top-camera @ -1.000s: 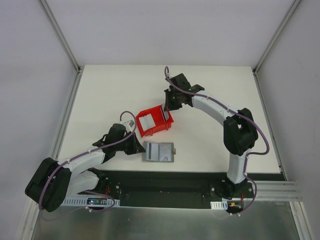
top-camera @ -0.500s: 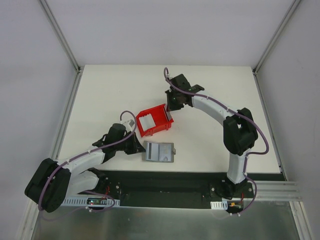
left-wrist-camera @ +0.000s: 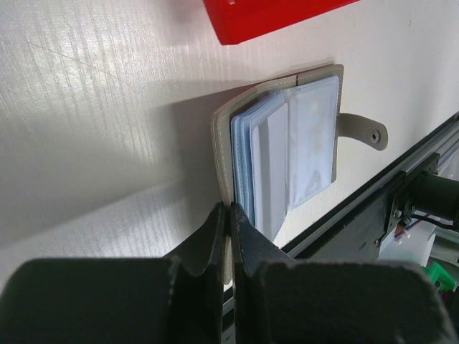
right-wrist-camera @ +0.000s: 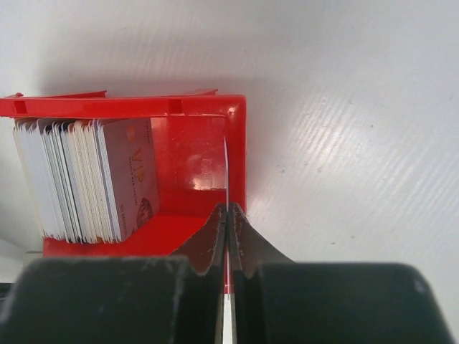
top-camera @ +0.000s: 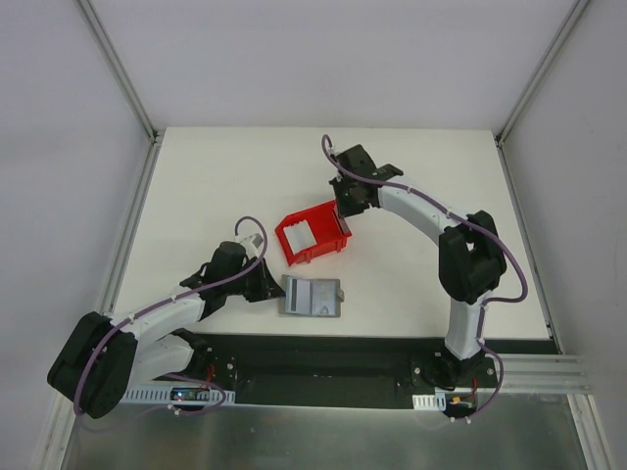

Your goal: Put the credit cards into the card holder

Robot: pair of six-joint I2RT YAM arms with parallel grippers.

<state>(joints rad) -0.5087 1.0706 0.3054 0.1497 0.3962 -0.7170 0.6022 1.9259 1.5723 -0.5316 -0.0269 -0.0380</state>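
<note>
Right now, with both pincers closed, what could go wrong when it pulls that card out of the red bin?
1. The right pincer pinches one credit card close against the wall of the red bin. Lifting may drag the bin and topple the leaning card stack.
2. The left pincer grips only the cover edge of the card holder, so the holder could swivel or slip during insertion.

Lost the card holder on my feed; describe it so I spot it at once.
On the white table, look between the red bin and the near edge. The card holder lies open there: flat, grey, pale blue sleeves, a snap tab, its edge pinched by the left gripper.
</note>
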